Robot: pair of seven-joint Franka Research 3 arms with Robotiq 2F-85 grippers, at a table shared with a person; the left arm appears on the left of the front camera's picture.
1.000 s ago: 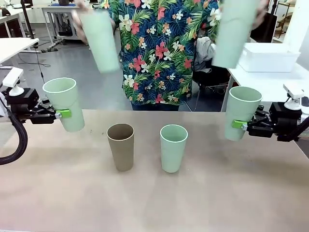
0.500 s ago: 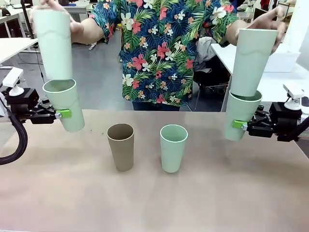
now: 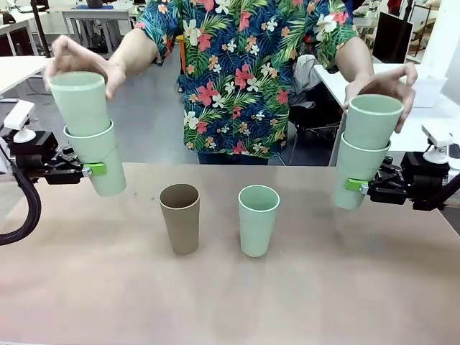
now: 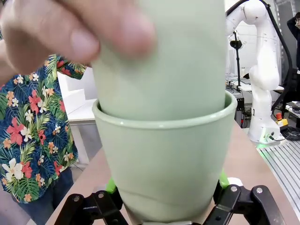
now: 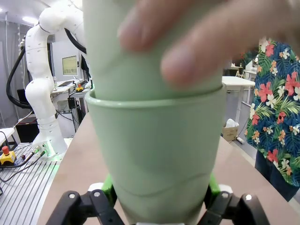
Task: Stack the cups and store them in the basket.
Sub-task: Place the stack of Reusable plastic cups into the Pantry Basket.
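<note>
Both top cups have sunk since half a second ago: then only their bases met the rims of the held cups, and now each sits nested deep inside.

At picture left, the left claw [image 3: 92,169] is clamped on the left cup [image 3: 104,164], which is mint and held upright clear of the counter [image 3: 230,302]. Its green pads press the cup's lower sides in the left wrist view. The left top cup [image 3: 77,100], also mint, stands in it with about half its height showing. A person's hand [image 3: 80,59] grips that cup at the rim.

At picture right, the right claw [image 3: 353,185] is clamped the same way on the right cup [image 3: 356,172]. The right top cup [image 3: 372,121] is nested in it, and the person's other hand [image 3: 387,80] curls over its far rim.

On the counter between the claws stand a brown cup [image 3: 180,218] and, just beside it, a lone mint cup [image 3: 257,219]. Both are upright, mouth up, apart from each other.

A white basket [image 3: 433,92] sits on a far table behind the other hand, mostly hidden.
</note>
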